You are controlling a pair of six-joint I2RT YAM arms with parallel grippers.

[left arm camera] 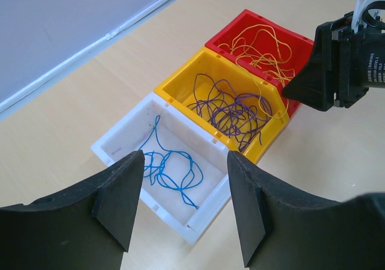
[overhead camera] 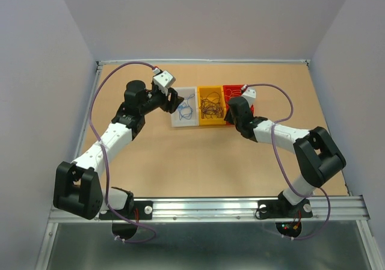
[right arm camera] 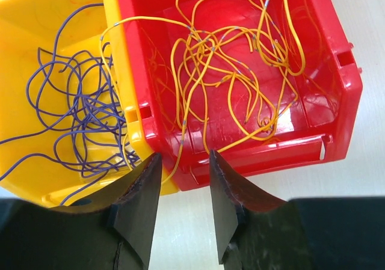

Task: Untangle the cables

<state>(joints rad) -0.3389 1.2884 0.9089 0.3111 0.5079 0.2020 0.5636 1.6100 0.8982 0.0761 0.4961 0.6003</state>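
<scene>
One yellow strand (right arm camera: 181, 142) trails over the near rim of the red bin (right arm camera: 337, 101), between the narrowly parted jaws of the right gripper (right arm camera: 183, 162); the left gripper (left arm camera: 184, 162) gapes wide.

Blue cables (left arm camera: 171, 162) lie in a white bin (left arm camera: 120, 125), purple cables (left arm camera: 231, 110) in a yellow bin (left arm camera: 182, 77), yellow-orange cables (left arm camera: 264, 41) in a red bin (left arm camera: 231, 24), on a tan table (left arm camera: 90, 101).

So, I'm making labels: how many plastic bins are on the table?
3, in a row: white bin left with blue wires, yellow bin middle with purple wires, red bin right with yellow wires. None seems hidden.
</scene>
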